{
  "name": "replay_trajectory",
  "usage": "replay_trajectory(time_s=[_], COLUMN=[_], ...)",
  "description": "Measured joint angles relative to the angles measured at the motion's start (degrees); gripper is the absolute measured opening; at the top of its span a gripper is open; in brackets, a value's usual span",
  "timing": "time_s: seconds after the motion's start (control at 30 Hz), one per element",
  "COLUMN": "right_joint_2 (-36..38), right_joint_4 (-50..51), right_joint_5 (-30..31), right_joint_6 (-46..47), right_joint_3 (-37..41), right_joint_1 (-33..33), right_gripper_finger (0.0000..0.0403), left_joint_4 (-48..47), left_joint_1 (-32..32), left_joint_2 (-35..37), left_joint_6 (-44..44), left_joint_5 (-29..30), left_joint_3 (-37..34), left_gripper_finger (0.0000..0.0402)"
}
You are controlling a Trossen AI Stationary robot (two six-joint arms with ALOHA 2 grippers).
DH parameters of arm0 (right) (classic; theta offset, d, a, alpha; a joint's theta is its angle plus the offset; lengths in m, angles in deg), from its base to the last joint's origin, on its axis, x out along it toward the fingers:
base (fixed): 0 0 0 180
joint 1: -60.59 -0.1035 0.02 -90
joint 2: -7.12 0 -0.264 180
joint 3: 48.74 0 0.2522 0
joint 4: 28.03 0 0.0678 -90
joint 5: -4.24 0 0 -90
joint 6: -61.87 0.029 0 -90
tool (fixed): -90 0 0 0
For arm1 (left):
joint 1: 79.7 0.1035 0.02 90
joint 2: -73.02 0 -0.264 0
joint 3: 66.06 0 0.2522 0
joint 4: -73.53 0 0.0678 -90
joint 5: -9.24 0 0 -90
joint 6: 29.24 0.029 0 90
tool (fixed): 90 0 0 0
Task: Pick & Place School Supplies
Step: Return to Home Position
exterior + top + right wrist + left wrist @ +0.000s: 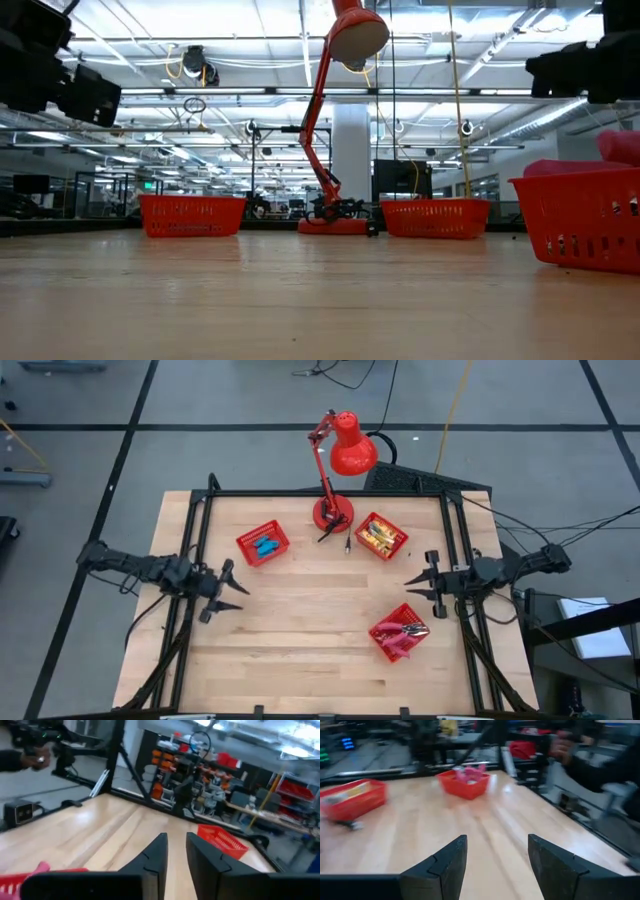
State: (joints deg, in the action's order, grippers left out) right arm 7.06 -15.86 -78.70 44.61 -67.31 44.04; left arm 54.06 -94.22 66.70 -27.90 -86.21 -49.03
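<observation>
While both arms were held out above the tabletop point(310, 660), no school supply was gripped by either tool. The left tool point(238, 589) was seen well out from the lamp point(334, 512) on the left arm's side, farther forward than the lamp's base. Its fingers point(445, 865) were partly open, and nothing was held between them. The right tool point(411, 589) was placed about as far out from the lamp on the right arm's side. Its fingers point(152, 855) were parted by only a narrow gap, and nothing was held there either.

The blue blocks point(266, 545) were seen inside a red basket point(247, 542) just beside the lamp's base on the left arm's side. The yellow packets point(380, 538) were lying in a second red basket point(399, 550) just beside the base on the right arm's side. The pliers point(405, 630), pink-handled, were heaped in a third red basket point(385, 646). This basket was set well forward of the lamp on the right arm's side, near the right tool. From the low view, the lamp was seen upright between the two far baskets.
</observation>
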Motion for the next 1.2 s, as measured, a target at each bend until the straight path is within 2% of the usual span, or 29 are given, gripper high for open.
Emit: replay_trajectory(time_s=[0.2, 0.43, 0.7, 0.77, 0.93, 1.2], right_joint_2=[-0.1, -0.4, -2.3, -2.6, -2.5, -2.6], right_joint_4=[0.1, 0.2, 0.5, 0.6, 0.6, 0.7], right_joint_5=[5.7, 6.4, 6.3, 6.3, 6.3, 6.3], right_joint_6=[2.9, 3.0, 4.3, 4.7, 5.9, 7.2], right_joint_3=[2.9, 2.9, 3.0, 3.0, 3.0, 3.1], right_joint_1=[0.0, 0.1, 0.1, 0.1, 0.1, 0.1], right_gripper_finger=[0.0039, 0.0023, 0.0022, 0.0022, 0.0022, 0.0022], left_joint_4=[-0.3, -0.5, 0.8, 2.7, 3.0, 3.0], left_joint_1=[6.2, 12.2, 15.9, 16.4, 17.0, 17.1], left_joint_2=[-0.5, -4.4, -8.2, -7.5, -3.0, 4.8], left_joint_6=[-3.0, -2.9, -1.9, -1.3, -0.1, 1.3], left_joint_5=[6.4, 5.5, 7.0, 6.3, -0.7, -1.9], left_joint_3=[0.0, 0.0, -0.3, -0.8, -0.9, -0.9], left_gripper_finger=[0.0214, 0.0214, 0.0214, 0.0214, 0.0214, 0.0214])
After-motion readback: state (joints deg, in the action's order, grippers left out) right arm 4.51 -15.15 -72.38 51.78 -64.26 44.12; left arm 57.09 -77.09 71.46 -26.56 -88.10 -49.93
